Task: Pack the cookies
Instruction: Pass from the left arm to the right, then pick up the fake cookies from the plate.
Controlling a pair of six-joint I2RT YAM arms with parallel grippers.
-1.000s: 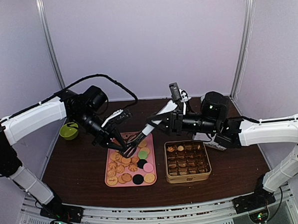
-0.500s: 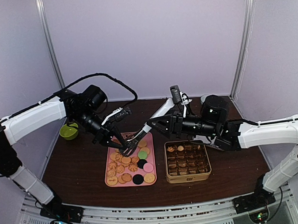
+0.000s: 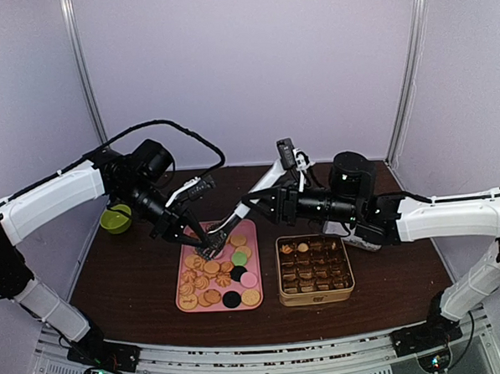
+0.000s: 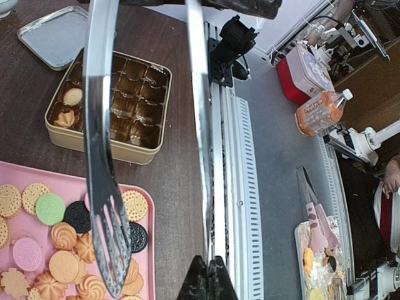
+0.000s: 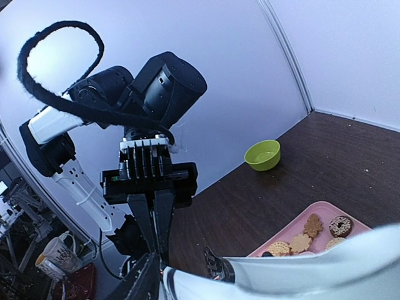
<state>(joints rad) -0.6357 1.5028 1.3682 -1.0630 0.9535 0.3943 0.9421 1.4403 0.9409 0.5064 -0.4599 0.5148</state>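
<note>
While left gripper (image 3: 193, 233) pinches one tongs (image 4: 100, 187) over cookies (image 3: 206, 281), right gripper (image 3: 244, 207) state unclear; one tin (image 3: 316, 297).

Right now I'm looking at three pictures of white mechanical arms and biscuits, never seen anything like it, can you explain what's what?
These are two robot arms bolted to a dark table, each ending in a two-finger gripper. The wide picture comes from a camera above and behind them; the other two come from cameras on their wrists. On the table sit a pink tray of cookies, a gold tin with small compartments and a green bowl. The left gripper is shut on metal tongs, held over the tray. The right gripper reaches towards them; I cannot tell whether it grips anything.
</note>
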